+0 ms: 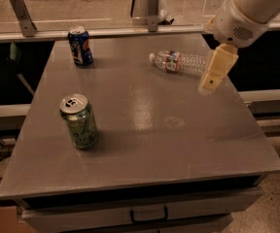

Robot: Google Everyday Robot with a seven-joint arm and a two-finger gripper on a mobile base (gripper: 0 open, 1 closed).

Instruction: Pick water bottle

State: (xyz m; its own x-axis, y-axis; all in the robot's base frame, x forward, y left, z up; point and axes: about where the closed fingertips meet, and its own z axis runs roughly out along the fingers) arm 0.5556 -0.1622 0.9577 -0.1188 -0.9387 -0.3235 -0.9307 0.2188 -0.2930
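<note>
- The task has hardly begun: the clear ribbed plastic water bottle (181, 62) with its white cap and red, white and blue-green label band lies on its side on the grey worktop (179, 144), not yet grasped or lifted.
- The bottle rests in the far right part of the worktop, with its cap pointing left towards the middle and its base towards the right edge.
- The cream-coloured gripper (217, 71) hangs below the white rounded arm (247, 13) at the right side of the scene. In this view it overlaps the base end of the bottle.
- It looks to be above or in front of the bottle and not clamped around it, though I cannot tell whether it touches the plastic.
- From this angle only one flat cream face of the gripper shows, so whether it is spread or pressed together cannot be told. Nothing appears to be carried in it.
- Left to do, by my judgement: line up over the bottle's body, come down around it, close and lift.
- The green drink can (79, 121) stands upright near the front left, and the blue drink can (80, 46) stands at the far left. Both are well apart from the bottle.
</note>
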